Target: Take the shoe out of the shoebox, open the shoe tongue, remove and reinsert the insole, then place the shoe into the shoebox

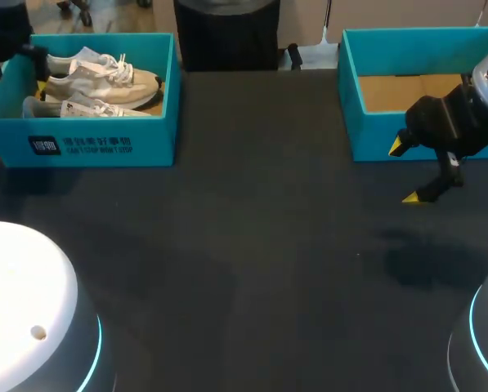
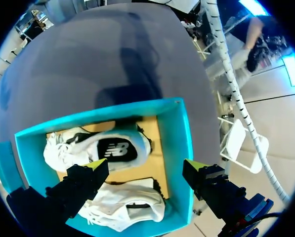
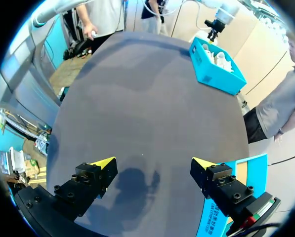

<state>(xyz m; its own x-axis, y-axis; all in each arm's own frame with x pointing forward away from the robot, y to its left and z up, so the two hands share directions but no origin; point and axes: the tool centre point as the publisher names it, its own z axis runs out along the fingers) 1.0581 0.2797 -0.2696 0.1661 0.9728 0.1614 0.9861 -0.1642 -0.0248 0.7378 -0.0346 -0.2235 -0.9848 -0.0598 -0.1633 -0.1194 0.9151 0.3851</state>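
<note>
Left gripper (image 2: 146,165): It hangs over the shoebox, at about 10 o'clock on the table. Its jaws are wide apart and grip nothing. One yellow tip is above the shoes, the other above the box's side wall.
Shoebox (image 1: 105,145): A blue-green box with its top open. It sits at 10 o'clock, close to the table's far edge and left edge.
Shoes (image 1: 105,80): Two shoes lie inside the shoebox, close together. They are cream and white, with white laces and dark bits on the soles. The back one points its toe to 3 o'clock. In the left wrist view, one shoe (image 2: 98,148) shows a dark patch in its middle, and the other shoe (image 2: 122,207) looks almost all white.
Table (image 1: 252,245): A wide, dark, flat top stretches between the two boxes, which are well apart.
Second box (image 1: 374,139): It is the same blue-green colour, with its top open, at 2 o'clock by the far edge. Its brown cardboard floor shows.
Right gripper (image 1: 407,171): It hangs at 3 o'clock, just in front of the second box, above the table. Its jaws are wide apart, with only table between them. Its shadow falls on the table, toward 6 o'clock from it.
</note>
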